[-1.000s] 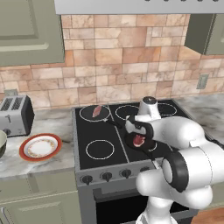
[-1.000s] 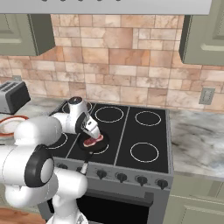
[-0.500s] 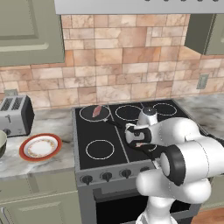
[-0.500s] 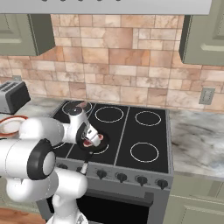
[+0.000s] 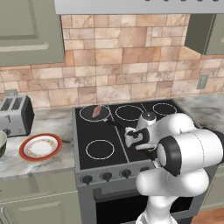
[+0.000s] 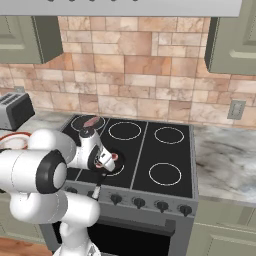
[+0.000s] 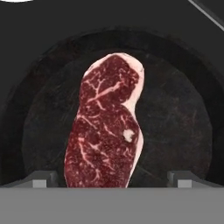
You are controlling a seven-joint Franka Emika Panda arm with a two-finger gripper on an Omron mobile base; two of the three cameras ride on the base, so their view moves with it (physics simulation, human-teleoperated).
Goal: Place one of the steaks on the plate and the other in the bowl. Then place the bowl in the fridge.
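Stovetop scene with the arm bent low over the black cooktop point(image 5: 87, 131). In the hand view a dark red steak point(image 7: 105, 127) with white marbling and a pale fat edge lies flat in a round black pan point(image 7: 183, 131); the gripper point(image 7: 111, 179) looks straight down on it with its two finger tips point(image 7: 43, 179) spread wide, one at either side of the meat's lower end and neither pressed against it — the tool is open and holds nothing. In the left base view the gripper point(image 5: 131, 139) sits low over the cooktop's front middle, its white wrist hiding the pan beneath. In the right base view the same hand point(image 6: 103, 161) hangs above the front middle burner, where a sliver of red shows just beside it. A second steak point(image 5: 97, 111) — lighter and elongated — rests in another dark pan point(image 5: 94, 113) on the rear left burner, well apart from the gripper. On the marble counter point(image 5: 52, 159) left of the stove lies the plate point(image 5: 40, 147), white with an orange-red rim; the rim of the pale bowl point(image 5: 1, 144) shows at the frame's left edge, near the plate. A silver toaster point(image 5: 15, 116) stands behind them against the stone-tile wall.
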